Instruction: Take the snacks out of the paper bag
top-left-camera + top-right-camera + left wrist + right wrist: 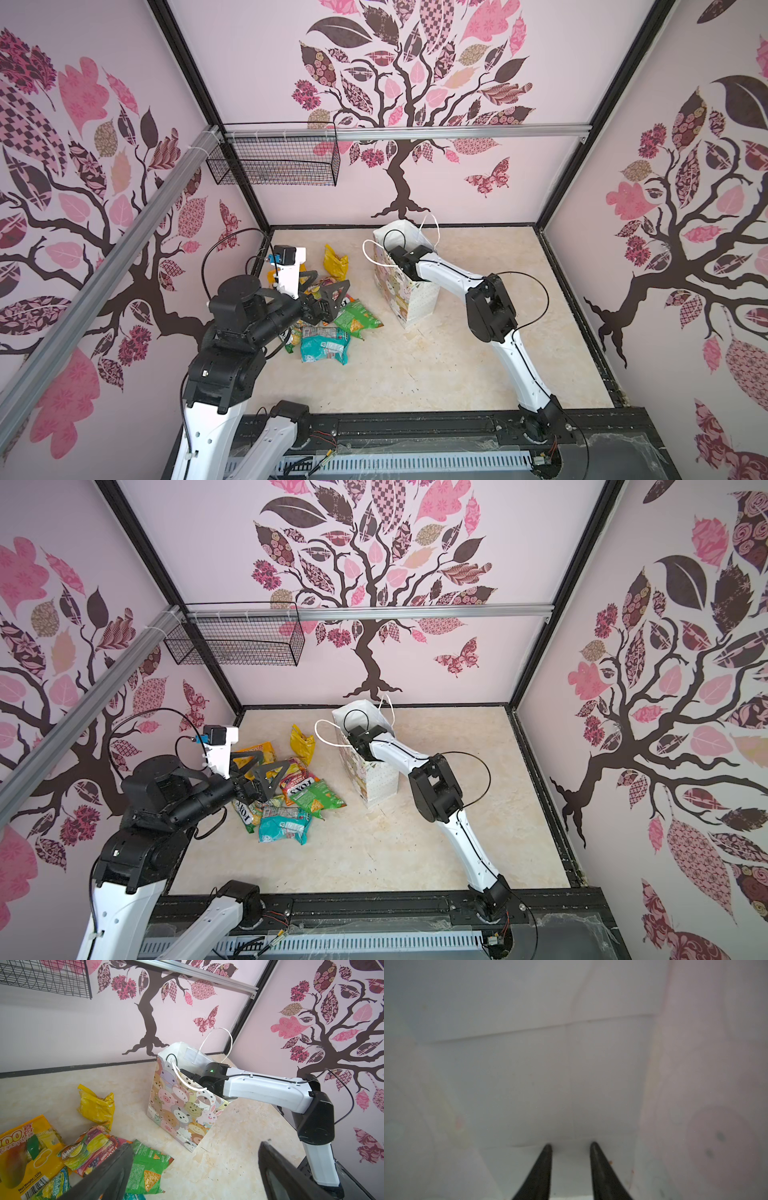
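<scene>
The paper bag (409, 299) (380, 781) stands upright at the back middle of the floor, its cartoon-animal side showing in the left wrist view (178, 1109). My right arm reaches down into its mouth, so the bag hides the right gripper in both top views. In the right wrist view the right gripper (571, 1145) has its jaws a narrow gap apart against the white inside (529, 1064), with nothing between them. Several snacks lie heaped left of the bag: a green packet (357, 316) (145, 1167), a teal one (324, 345) and a yellow one (336, 262) (96, 1105). My left gripper (326, 282) (196, 1147) hovers wide open over the heap, empty.
A black wire basket (274, 160) hangs on the back wall at upper left, under an aluminium rail (415, 133). Patterned walls close in the cell on three sides. A black frame edge (415, 419) runs along the front by the arm bases.
</scene>
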Action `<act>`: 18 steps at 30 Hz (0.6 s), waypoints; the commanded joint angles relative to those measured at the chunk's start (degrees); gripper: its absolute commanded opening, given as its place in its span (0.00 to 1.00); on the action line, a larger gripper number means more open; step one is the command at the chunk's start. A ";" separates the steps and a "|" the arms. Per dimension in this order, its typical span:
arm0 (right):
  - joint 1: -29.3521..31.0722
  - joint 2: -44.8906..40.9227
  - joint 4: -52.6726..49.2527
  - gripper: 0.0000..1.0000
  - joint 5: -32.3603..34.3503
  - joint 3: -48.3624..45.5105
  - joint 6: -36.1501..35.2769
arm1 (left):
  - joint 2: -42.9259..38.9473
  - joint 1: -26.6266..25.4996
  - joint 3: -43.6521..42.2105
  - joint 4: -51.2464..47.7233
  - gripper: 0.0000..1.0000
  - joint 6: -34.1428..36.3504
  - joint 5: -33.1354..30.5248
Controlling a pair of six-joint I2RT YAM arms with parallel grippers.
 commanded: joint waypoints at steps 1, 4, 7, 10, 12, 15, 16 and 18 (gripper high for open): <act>-0.03 -1.59 -2.99 0.23 1.86 3.05 -0.30 | 0.21 -0.17 -1.76 1.74 0.95 -0.62 -0.15; -0.03 -2.83 -3.54 0.05 1.95 3.14 -0.31 | 0.32 -0.21 -1.91 1.95 0.95 -0.96 0.02; -0.04 -4.03 -4.10 0.00 1.94 5.86 -0.22 | 0.33 -0.18 -1.75 2.04 0.96 -1.13 -0.05; 0.00 -4.95 -5.42 0.00 2.17 6.78 -0.15 | 0.19 -0.16 -1.92 2.09 0.96 -1.14 -0.37; -0.04 -5.90 -5.52 0.00 2.70 6.59 -0.15 | 0.19 -0.18 -2.05 2.09 0.96 -1.31 -0.59; -0.03 -7.44 -5.43 0.00 3.35 6.75 -0.06 | 0.26 -0.16 -2.29 2.39 0.96 -1.63 -0.67; -0.04 -7.88 -5.69 0.00 3.28 7.32 -0.09 | 0.29 -0.18 -2.28 2.43 0.96 -1.67 -0.68; -0.01 -8.85 -6.11 0.00 2.86 9.27 0.03 | 0.49 -0.21 -2.28 2.57 0.96 -1.75 -0.65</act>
